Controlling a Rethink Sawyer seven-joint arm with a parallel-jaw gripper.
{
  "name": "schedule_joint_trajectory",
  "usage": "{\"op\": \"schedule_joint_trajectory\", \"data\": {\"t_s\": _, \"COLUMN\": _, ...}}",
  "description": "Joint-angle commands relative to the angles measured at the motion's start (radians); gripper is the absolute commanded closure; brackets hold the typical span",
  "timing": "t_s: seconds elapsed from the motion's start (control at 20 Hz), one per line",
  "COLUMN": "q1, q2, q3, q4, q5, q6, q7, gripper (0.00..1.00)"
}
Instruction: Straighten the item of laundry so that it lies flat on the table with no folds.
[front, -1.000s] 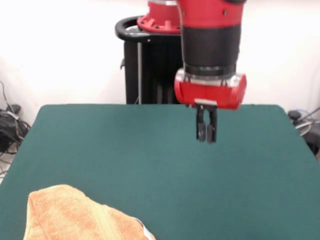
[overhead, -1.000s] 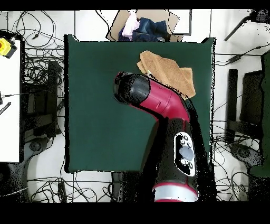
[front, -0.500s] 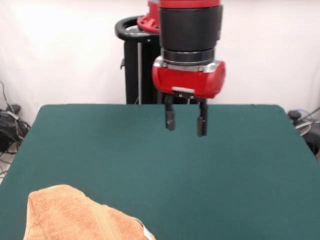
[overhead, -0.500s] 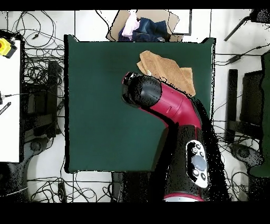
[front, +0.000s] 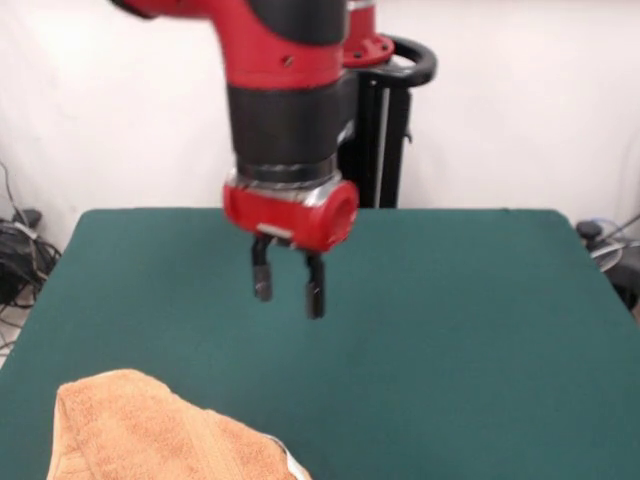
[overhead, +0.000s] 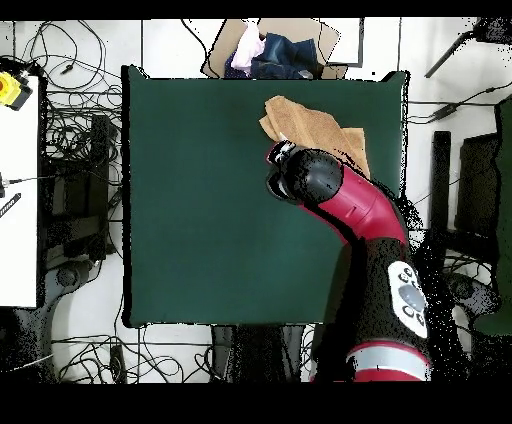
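From the front, the arm (front: 285, 90) comes down over the green counter (front: 470, 330) and ends in the hand (front: 288, 287), which hangs above the bare felt with its two dark fingers (front: 262, 280) spread apart and nothing between them (released, then). The towel (front: 150, 430) lies bunched at the lower left corner of this view, an orange-tan heap with a rounded hump at its left and a fold running down toward the bottom edge, where a sliver of white tag (front: 293, 466) shows. Hand and towel are apart, the hand up and to the right of the heap. From overhead, the arm (overhead: 350, 205) reaches from the bottom right across the counter (overhead: 200, 200), and its dark wrist end covers the hand, so the fingers cannot be seen here. The towel (overhead: 300, 120) sits near the top edge of the counter, right of centre, crumpled and tilted, with the arm's end overlapping its lower edge in this view. Beyond that top edge lies a box (overhead: 330, 42) of clothes, and cables (overhead: 75, 120) trail on the floor at the left.
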Motion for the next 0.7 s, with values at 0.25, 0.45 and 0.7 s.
{"op": "schedule_joint_trajectory", "data": {"t_s": 0.25, "q1": -0.047, "q2": 0.126, "q3": 0.155, "q4": 0.012, "q5": -0.008, "q6": -0.042, "q7": 0.078, "gripper": 0.0}}
{"op": "schedule_joint_trajectory", "data": {"t_s": 0.45, "q1": -0.086, "q2": 0.086, "q3": 0.155, "q4": 0.045, "q5": -0.031, "q6": 0.004, "q7": 0.037, "gripper": 0.0}}
{"op": "schedule_joint_trajectory", "data": {"t_s": 0.7, "q1": -0.138, "q2": 0.081, "q3": 0.182, "q4": 0.076, "q5": -0.057, "q6": -0.005, "q7": 0.007, "gripper": 0.0}}
